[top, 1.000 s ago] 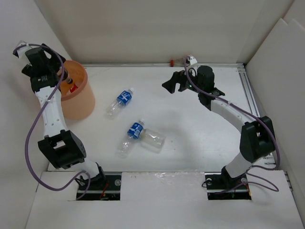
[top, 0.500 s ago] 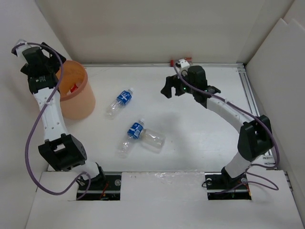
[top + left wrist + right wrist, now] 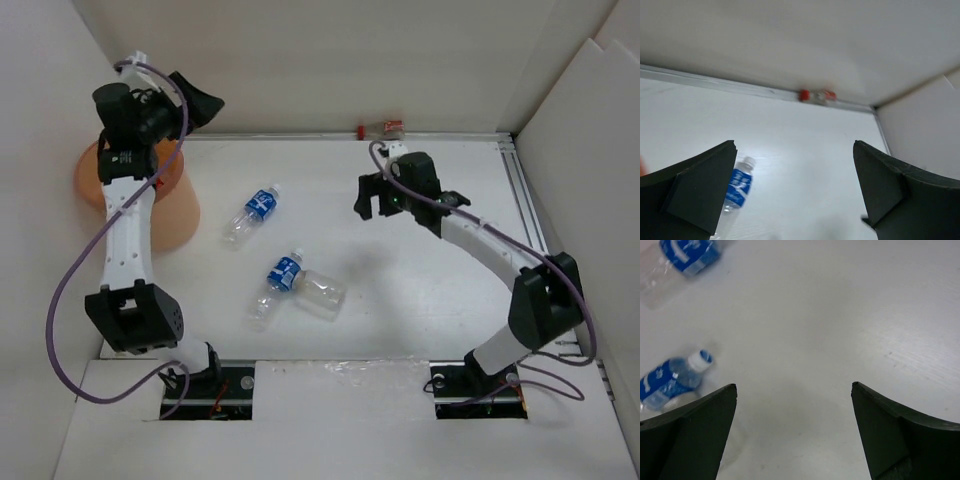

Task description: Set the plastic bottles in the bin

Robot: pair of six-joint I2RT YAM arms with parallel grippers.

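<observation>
Gaping wide and empty, the left pincer (image 3: 198, 102) hangs beside the orange bin (image 3: 178, 215); the right pincer (image 3: 368, 197), equally wide, hovers near blue-labelled bottles (image 3: 262, 203).

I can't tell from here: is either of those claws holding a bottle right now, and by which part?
Nothing is held. The left gripper and the right gripper both stand open and empty.

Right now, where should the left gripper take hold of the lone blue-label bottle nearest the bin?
Probably take the blue-label bottle across its labelled middle, coming straight down from above. It lies flat on its side with nothing touching it, so the jaws should span its width, at right angles to its length. The left gripper is open.
</observation>
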